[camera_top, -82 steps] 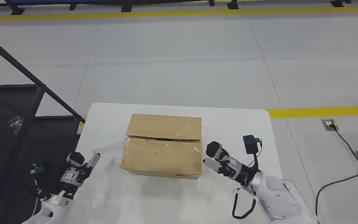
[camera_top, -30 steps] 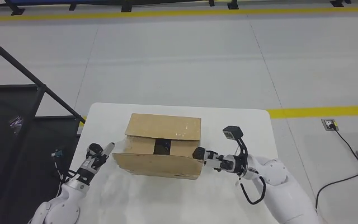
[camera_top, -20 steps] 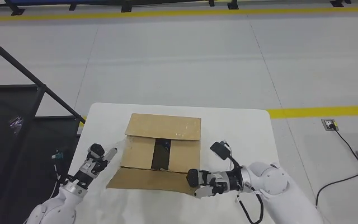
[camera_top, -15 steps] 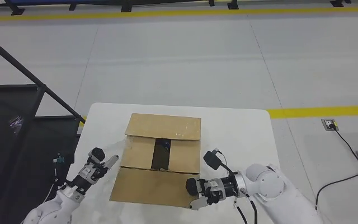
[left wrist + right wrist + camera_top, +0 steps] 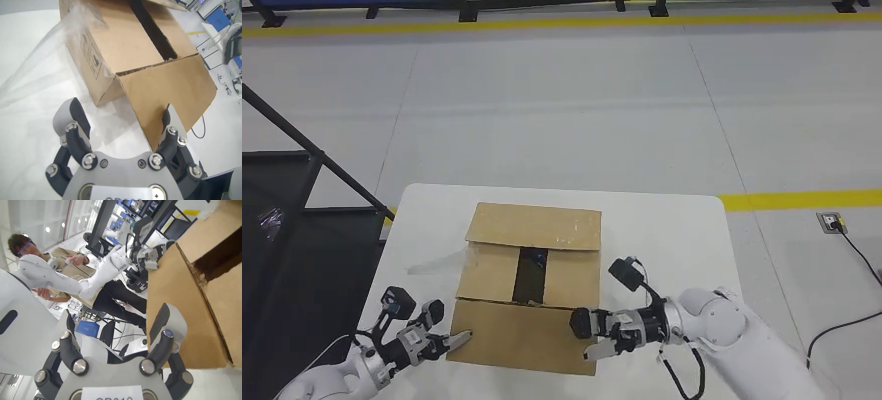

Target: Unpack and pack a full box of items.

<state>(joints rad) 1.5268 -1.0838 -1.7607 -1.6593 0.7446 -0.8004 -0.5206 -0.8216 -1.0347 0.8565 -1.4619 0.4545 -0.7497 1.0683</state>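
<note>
A brown cardboard box (image 5: 532, 270) stands mid-table. Its near flap (image 5: 522, 336) is folded out flat toward me, and its far flap (image 5: 534, 226) still lies over the far half of the top. Two inner flaps leave a dark gap (image 5: 529, 280) with something dark inside. My left gripper (image 5: 447, 343) is open at the near flap's left corner. In the left wrist view (image 5: 122, 117) one fingertip (image 5: 167, 117) touches the flap's edge (image 5: 170, 85). My right gripper (image 5: 587, 336) is open at the flap's right corner, one finger (image 5: 160, 321) resting against the cardboard (image 5: 179, 298).
A strip of clear tape (image 5: 432, 262) hangs off the box's left side onto the white table (image 5: 682, 230). A black frame with netting (image 5: 282, 230) stands left of the table. There is free table on both sides of the box.
The near flap has been swung open and down toward me by the right gripper. The left gripper has moved from beside the box to the flap's left corner.
</note>
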